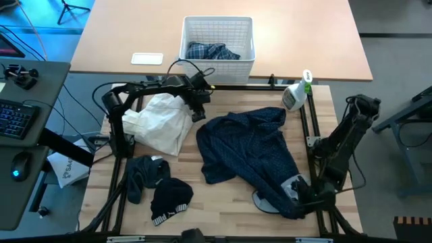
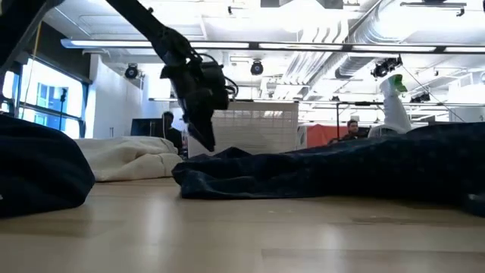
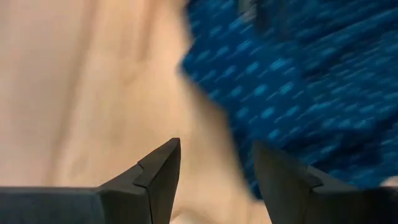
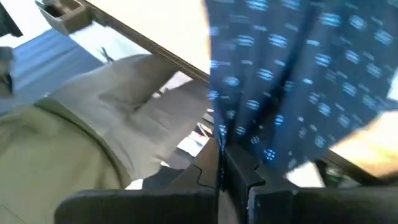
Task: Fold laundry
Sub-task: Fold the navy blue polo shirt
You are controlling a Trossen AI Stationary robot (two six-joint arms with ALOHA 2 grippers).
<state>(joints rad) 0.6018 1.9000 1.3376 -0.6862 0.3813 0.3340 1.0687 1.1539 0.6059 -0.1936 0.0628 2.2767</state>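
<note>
Your left gripper, fingers apart and empty, hovers at the ten o'clock edge of the navy shirt on the worktop; your right gripper, at five o'clock, is clamped on its hem. Grasp one layer only, then draw it taut before folding. The cream garment lies just beside, and the spray bottle stands at one o'clock.

My overhead camera looks down at a slant on the whole table. My low camera sits at tabletop level, facing across to the room behind. Both take in the navy shirt and the white basket. My left wrist camera hangs close above the shirt's edge; my right wrist camera is pressed right up against its dotted cloth.
</note>
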